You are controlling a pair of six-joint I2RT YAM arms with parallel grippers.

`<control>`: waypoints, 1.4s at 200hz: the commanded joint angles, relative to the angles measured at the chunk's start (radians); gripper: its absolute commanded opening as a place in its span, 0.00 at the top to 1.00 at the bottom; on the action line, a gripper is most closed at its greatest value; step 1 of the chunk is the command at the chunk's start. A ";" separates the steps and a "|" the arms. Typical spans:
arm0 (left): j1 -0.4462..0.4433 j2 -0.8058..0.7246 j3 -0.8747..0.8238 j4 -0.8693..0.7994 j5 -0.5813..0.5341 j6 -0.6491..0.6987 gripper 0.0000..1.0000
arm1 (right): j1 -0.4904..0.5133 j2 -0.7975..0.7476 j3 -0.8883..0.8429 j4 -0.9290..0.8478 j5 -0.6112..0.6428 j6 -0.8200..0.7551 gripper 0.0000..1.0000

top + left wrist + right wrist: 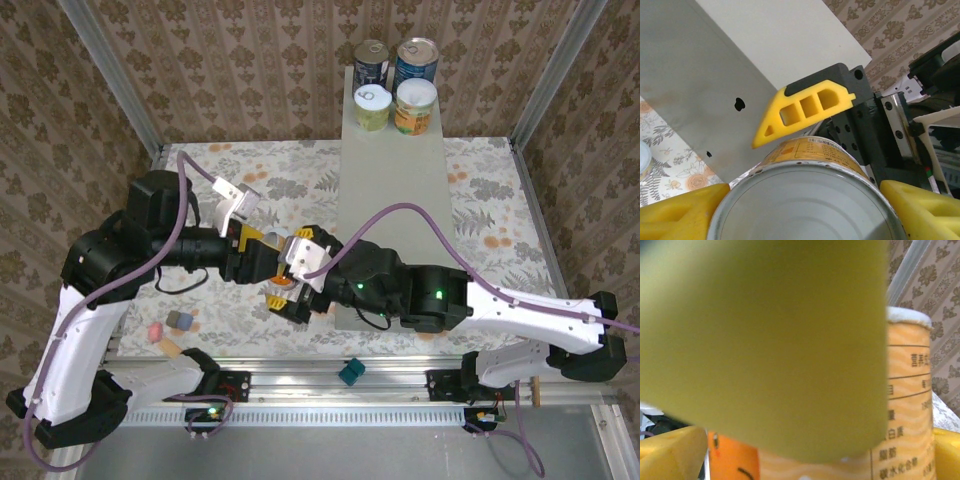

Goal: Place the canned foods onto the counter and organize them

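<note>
Orange-labelled can (pixel 807 197) is clamped in the left hand (pixel 805 215) beside the grey tabletop (pixel 395 200), while the right hand (pixel 810 455) is spread wide open around it; four other cans (pixel 414 100) are stood at its far end.

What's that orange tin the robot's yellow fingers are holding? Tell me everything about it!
It is a small round tin with an orange-yellow label covered in dark printing. One end is greyish white with pressed rings and a white rim. The left gripper squeezes it between yellow fingers. The right gripper stands open around it; whether it touches is unclear. The tin is beside the tall light grey metal counter.
</note>
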 commanded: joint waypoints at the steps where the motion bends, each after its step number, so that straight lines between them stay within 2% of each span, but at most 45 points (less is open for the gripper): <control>1: 0.004 -0.008 0.046 0.073 0.053 -0.026 0.44 | -0.002 0.004 0.002 0.064 0.045 -0.004 0.01; 20: 0.002 -0.008 0.042 0.073 0.053 -0.024 0.44 | -0.005 0.005 0.003 0.067 0.049 0.002 0.06; 55: 0.002 -0.006 0.030 0.092 0.064 -0.024 0.44 | -0.014 -0.001 -0.001 0.063 0.058 0.024 0.25; 79: 0.003 0.000 0.022 0.105 0.076 -0.021 0.40 | -0.021 -0.021 -0.010 0.065 0.063 0.043 0.30; 99: 0.002 0.009 0.020 0.127 0.090 -0.021 0.30 | -0.028 -0.042 -0.014 0.061 0.066 0.058 0.35; 120: 0.002 0.014 0.022 0.153 0.099 -0.022 0.07 | -0.034 -0.070 -0.033 0.069 0.078 0.075 0.37; 132: 0.001 0.013 0.017 0.178 0.101 -0.027 0.00 | -0.038 -0.093 -0.051 0.081 0.086 0.084 0.37; 189: 0.000 0.001 -0.031 0.242 0.069 -0.022 0.00 | -0.042 -0.218 -0.138 0.109 0.163 0.116 0.39; 249: -0.002 0.020 -0.048 0.296 0.078 -0.021 0.00 | -0.048 -0.411 -0.306 0.171 0.238 0.107 0.39; 280: -0.006 0.026 -0.062 0.321 0.080 -0.027 0.00 | -0.080 -0.489 -0.376 0.195 0.251 0.109 0.39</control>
